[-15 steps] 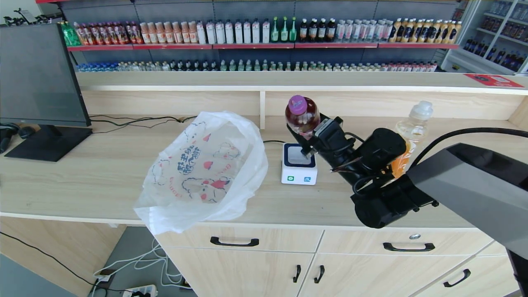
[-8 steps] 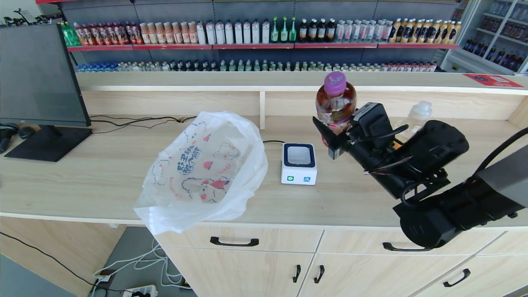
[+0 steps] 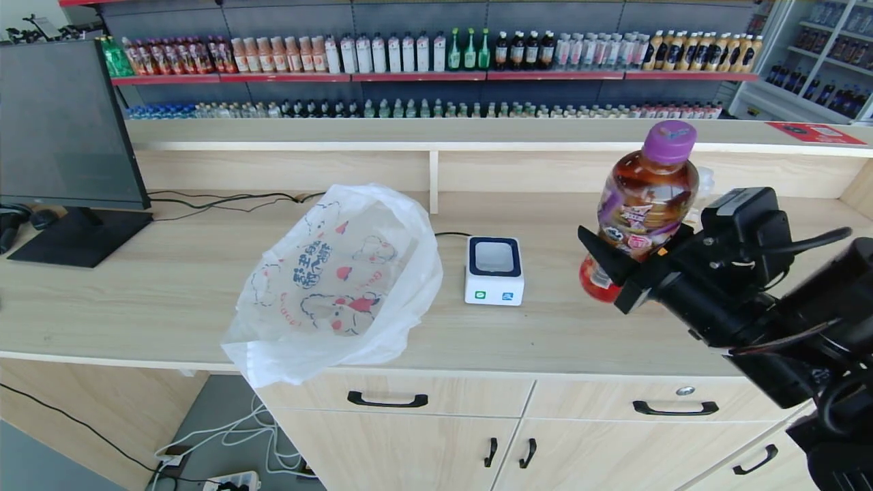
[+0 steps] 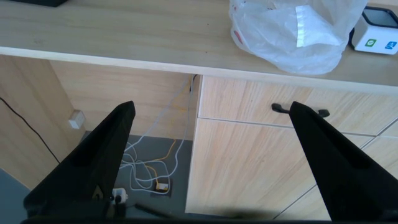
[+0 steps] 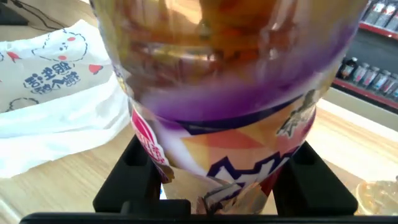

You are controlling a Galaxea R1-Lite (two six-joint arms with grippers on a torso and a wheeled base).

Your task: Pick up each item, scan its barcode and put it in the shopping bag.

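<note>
Bottle with the purple cap is clamped in the right gripper, tilted a bit and held up over the desk, off to the right of the little white scanner. Shopping bag sits slumped on the desk just left of the scanner. Left gripper hangs wide open, down in front of the cabinet drawers.

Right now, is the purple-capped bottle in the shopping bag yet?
Out. The right gripper, jaws about half open, holds the bottle above the counter, apart from the shopping bag.
</note>
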